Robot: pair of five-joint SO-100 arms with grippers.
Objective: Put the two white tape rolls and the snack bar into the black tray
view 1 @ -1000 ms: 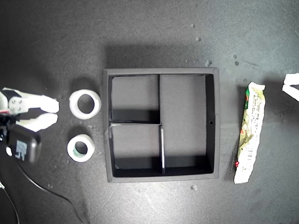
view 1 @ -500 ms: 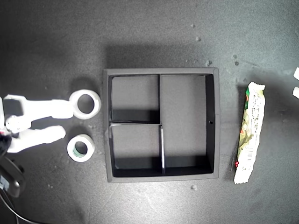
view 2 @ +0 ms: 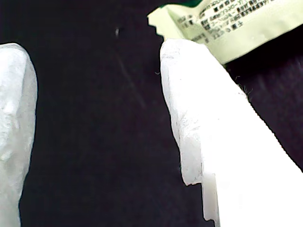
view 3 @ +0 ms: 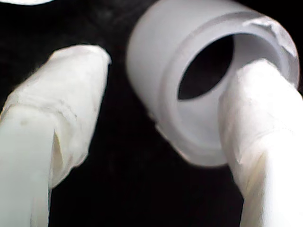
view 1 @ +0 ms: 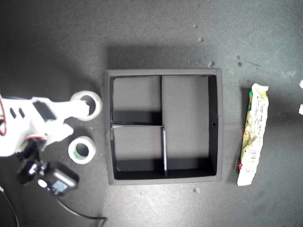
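The plain white tape roll [view 1: 86,104] lies at the exterior view's left, beside the black tray [view 1: 163,73]. My second gripper [view 1: 79,119] is open: one finger [view 3: 258,142] sits inside the roll's [view 3: 165,85] hole, the other [view 3: 66,109] outside its wall. The tape roll with the greenish core [view 1: 82,150] lies just below it in the exterior view, untouched. Flat at the exterior view's right lies the snack bar [view 1: 252,135]. My first gripper [view 2: 94,52] is open just short of the bar's serrated end [view 2: 227,23]; only its tips show at the exterior view's right edge [view 1: 300,97].
All three tray compartments show bare black floor. The second arm's black camera block [view 1: 52,178] and its cable lie at the exterior view's lower left. Small pale specks [view 1: 211,63] dot the dark tabletop around the tray.
My second gripper has moved toward the plain roll and put one finger into its hole. My first gripper has drawn back toward the exterior view's right edge.
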